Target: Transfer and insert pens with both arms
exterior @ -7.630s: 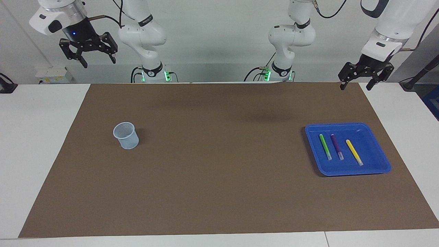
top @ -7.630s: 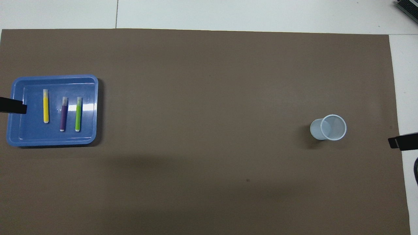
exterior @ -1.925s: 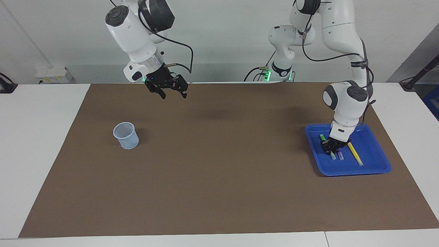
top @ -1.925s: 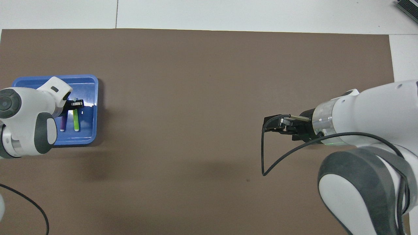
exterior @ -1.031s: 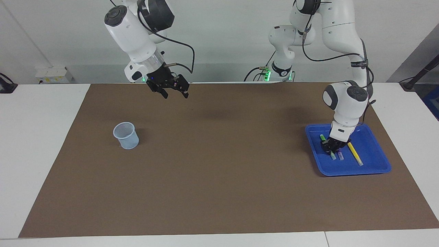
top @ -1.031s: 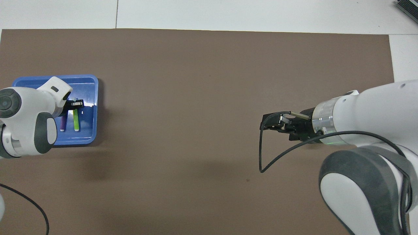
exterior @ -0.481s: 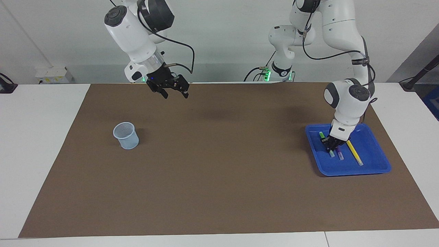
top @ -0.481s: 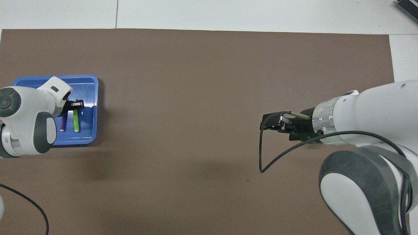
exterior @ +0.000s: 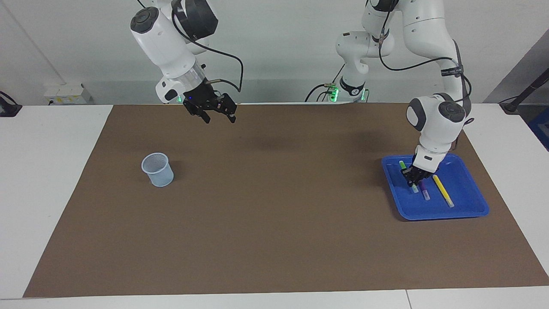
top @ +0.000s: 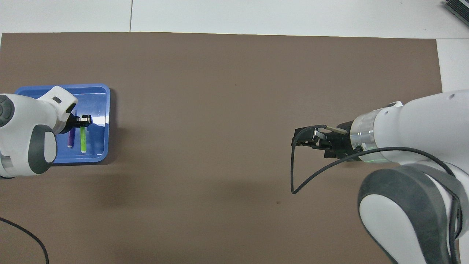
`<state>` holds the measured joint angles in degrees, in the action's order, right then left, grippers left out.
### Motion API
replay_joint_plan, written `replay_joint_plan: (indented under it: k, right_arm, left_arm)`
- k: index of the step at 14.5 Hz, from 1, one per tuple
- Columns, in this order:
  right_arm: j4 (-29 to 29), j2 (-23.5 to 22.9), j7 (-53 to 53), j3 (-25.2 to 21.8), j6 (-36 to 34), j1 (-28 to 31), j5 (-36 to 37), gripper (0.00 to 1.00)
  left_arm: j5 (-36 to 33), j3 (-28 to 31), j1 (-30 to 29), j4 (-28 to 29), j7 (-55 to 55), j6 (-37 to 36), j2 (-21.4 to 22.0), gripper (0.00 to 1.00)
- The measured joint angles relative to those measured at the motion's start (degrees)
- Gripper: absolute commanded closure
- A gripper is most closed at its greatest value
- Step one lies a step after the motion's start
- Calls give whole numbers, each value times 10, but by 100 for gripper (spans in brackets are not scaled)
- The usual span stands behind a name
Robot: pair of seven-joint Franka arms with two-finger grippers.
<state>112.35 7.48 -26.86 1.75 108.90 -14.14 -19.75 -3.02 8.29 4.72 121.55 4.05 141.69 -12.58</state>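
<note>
My left gripper [exterior: 412, 180] is down inside the blue tray [exterior: 441, 213], shut on the green pen [exterior: 402, 165], which hangs slantwise a little above the tray floor. From overhead the green pen [top: 83, 141] sticks out below the left gripper [top: 84, 123]. The purple pen [exterior: 423, 189] and the yellow pen [exterior: 443, 191] lie flat in the tray beside it. The purple pen [top: 70, 138] shows partly in the overhead view, where the left arm hides the yellow one. My right gripper [exterior: 219, 120] waits open and empty in the air over the mat; the right gripper [top: 297, 137] also shows from overhead.
A pale translucent cup [exterior: 158, 169] stands upright on the brown mat toward the right arm's end; the right arm covers it in the overhead view. The blue tray [top: 99, 91] sits at the left arm's end. A black cable loops down from the right wrist.
The left gripper has come down into the tray and shut on the green pen. The right arm has moved in over the mat.
</note>
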Motion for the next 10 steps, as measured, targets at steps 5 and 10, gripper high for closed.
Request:
replay_joint_plan:
  k: [5, 10]
  right_arm:
    - [0, 0, -11, 0, 0, 0, 0, 0]
    - [0, 0, -11, 0, 0, 0, 0, 0]
  left_arm:
    - [0, -1, 1, -1, 0, -34, 23, 99]
    - [0, -2, 2, -22, 0, -118, 70, 98]
